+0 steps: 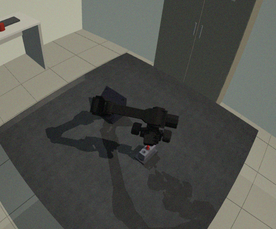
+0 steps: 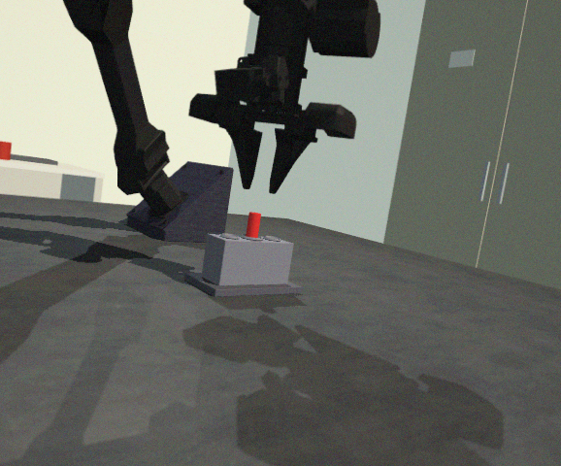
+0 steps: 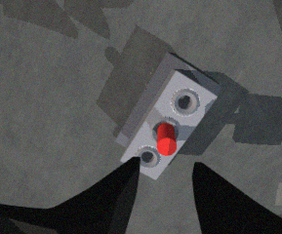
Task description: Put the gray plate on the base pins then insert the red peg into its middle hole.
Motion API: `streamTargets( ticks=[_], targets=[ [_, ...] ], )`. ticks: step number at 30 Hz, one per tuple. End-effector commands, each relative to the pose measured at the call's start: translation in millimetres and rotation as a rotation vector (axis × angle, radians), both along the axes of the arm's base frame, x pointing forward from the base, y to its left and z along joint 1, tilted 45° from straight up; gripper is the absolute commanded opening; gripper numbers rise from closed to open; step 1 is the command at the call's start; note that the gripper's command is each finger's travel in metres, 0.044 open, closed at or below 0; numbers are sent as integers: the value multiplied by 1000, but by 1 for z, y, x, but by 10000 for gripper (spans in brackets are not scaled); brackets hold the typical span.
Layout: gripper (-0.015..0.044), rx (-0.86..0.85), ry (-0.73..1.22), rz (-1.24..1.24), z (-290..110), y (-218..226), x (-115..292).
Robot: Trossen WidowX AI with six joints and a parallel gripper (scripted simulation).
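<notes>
Note that the black parallel-jaw gripper (image 2: pixel 259 189) hangs above the assembly with its fingers partly apart and nothing between them. You see the short red cylindrical peg (image 2: pixel 253 223) standing upright in the middle hole of the flat gray plate (image 3: pixel 180 113), only its top protruding. The plate lies flat on the thin gray base (image 2: pixel 247 263), on the dark mat (image 2: pixel 371 325).

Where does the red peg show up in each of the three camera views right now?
Top: red peg just below centre, under the tool, standing in the gray plate.
Exterior: red peg centre-left, upright in the plate, below the open tool.
Wrist: red peg near centre, in the middle hole.
Shared landmark: the gray plate.
</notes>
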State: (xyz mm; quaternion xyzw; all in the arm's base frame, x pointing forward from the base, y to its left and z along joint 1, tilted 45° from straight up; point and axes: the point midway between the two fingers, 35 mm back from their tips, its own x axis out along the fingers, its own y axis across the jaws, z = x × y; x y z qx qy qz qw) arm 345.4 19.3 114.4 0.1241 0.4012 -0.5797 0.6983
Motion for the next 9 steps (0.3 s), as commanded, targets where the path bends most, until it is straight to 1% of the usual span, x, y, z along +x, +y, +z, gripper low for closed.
streamTargets(
  ticks=[1, 9],
  targets=[
    [150, 4, 0, -4, 2, 2, 0],
    [150, 4, 0, -4, 7, 6, 1]
  ],
)
